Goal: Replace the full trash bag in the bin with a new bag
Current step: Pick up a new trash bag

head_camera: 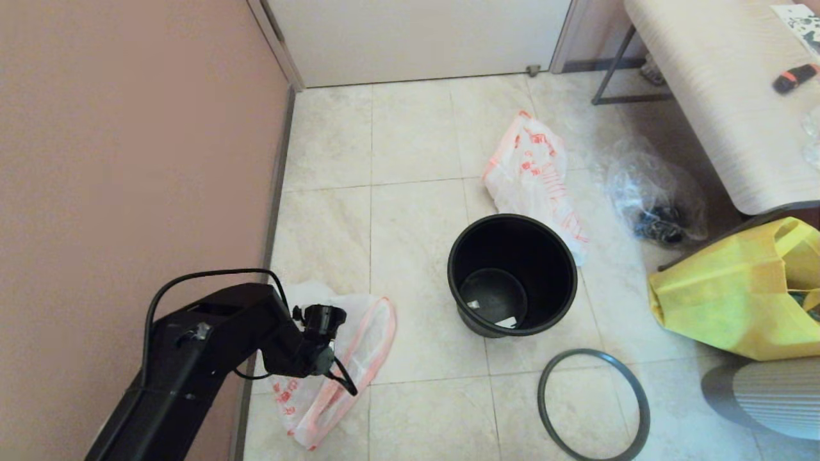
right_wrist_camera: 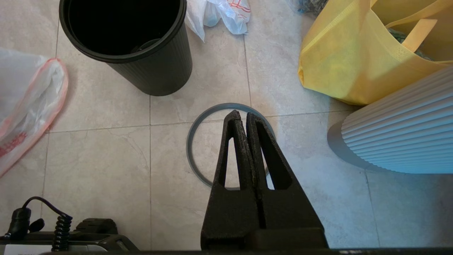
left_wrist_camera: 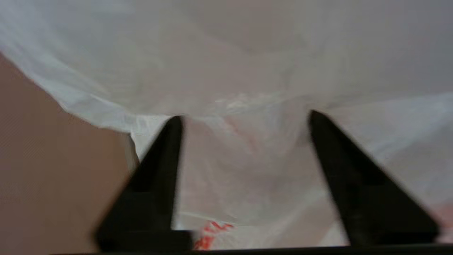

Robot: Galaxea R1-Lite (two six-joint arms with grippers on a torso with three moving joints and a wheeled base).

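The left gripper's [left_wrist_camera: 244,117] two fingers [left_wrist_camera: 159,170] stand well apart, astride a fold of the new bag [left_wrist_camera: 247,159]; the tips press at the film, but nothing is pinched between them yet. In the head view the left gripper [head_camera: 318,358] hangs directly over that limp bag [head_camera: 359,339], which lies on the floor against the pink wall [head_camera: 128,160]; its long axis runs from the wall end out toward the bin [head_camera: 512,275], with the pink-orange handle loop on the side facing the bin. The bag lies straight under the fingers, so the coming move is probably a plain closing and a lift; the left arm is far the nearer.

The bin stands upright, open and without a liner, well apart from the new bag across bare floor tiles [head_camera: 416,358]; its dark grey hoop [head_camera: 594,404] lies flat on the floor just beside it, on the robot's side. The full trash bag [head_camera: 535,173] lies just behind the bin, touching or nearly touching its rim; a yellow fabric bag [head_camera: 737,294] sits beyond the hoop. Room is tight only at the wall; toward the bin the way is open.

The right gripper [right_wrist_camera: 244,117] hangs parked above the hoop [right_wrist_camera: 198,124], fingers pressed together on nothing.
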